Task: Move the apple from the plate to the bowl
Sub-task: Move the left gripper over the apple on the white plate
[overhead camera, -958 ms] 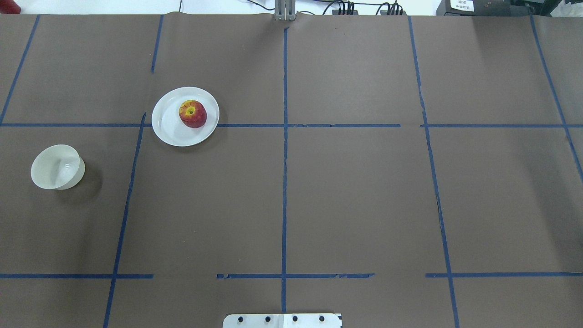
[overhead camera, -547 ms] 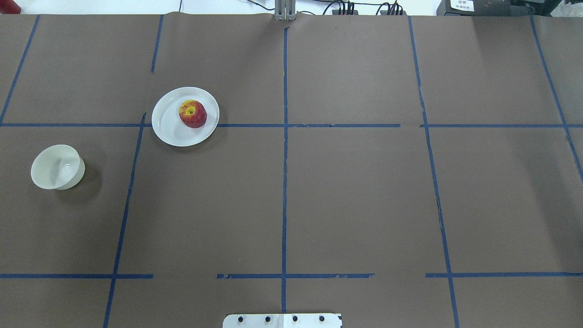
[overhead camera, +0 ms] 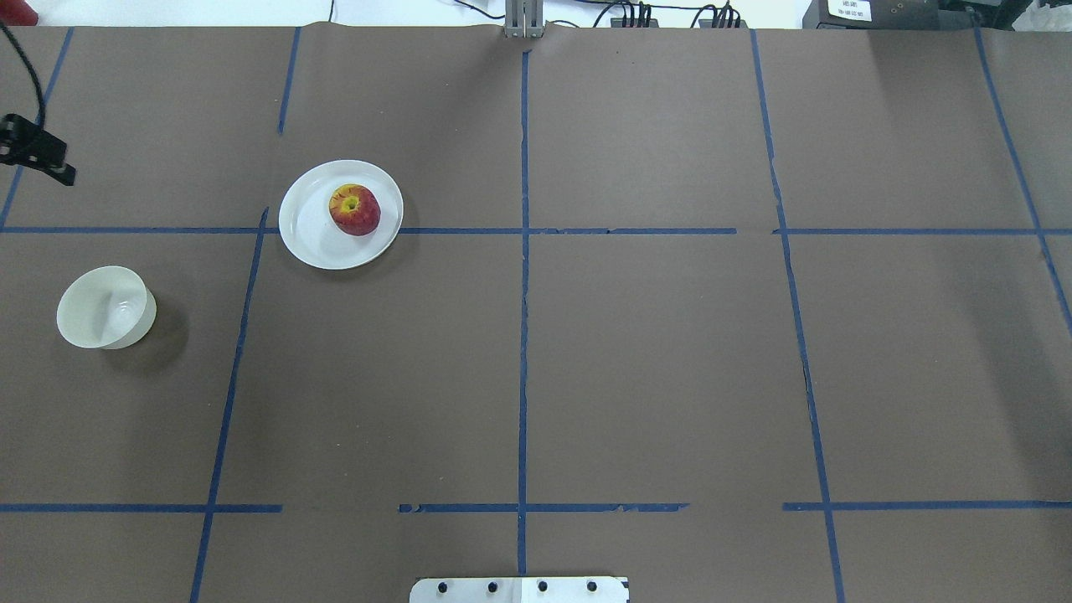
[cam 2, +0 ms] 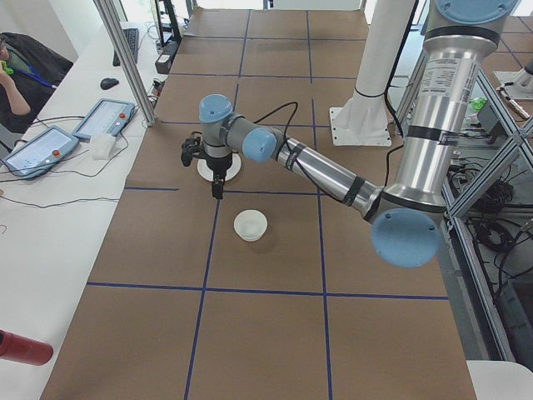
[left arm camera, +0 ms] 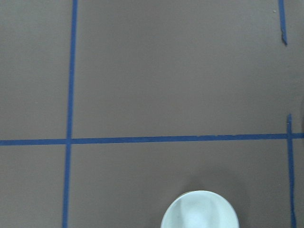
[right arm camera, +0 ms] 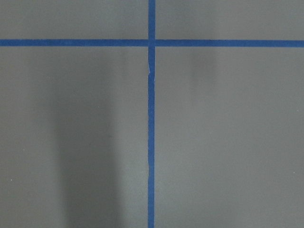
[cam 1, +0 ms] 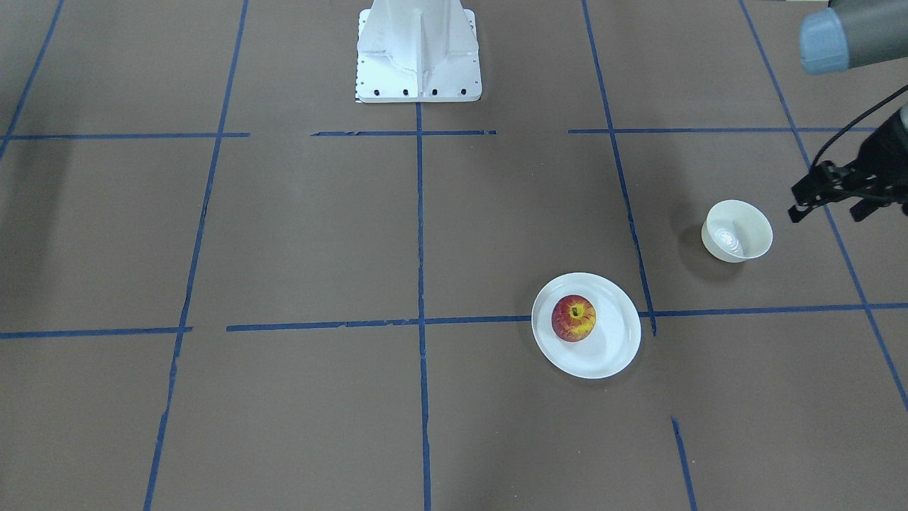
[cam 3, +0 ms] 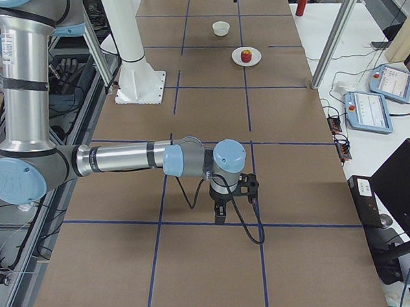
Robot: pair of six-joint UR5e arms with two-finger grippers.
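Far from left jaws, apple (overhead camera: 354, 209) on plate (overhead camera: 306, 243)

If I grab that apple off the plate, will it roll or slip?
Likely rolls if nudged: the apple is round on a smooth, shallow-rimmed plate. Its glossy skin may slip; it looks firm.

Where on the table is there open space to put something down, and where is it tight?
In the overhead view, everything right of the centre tape line is bare. So is the robot-side stretch from the bowl across to the robot base. Crowded on the left: plate with apple, bowl, and the left gripper at the far-left edge.
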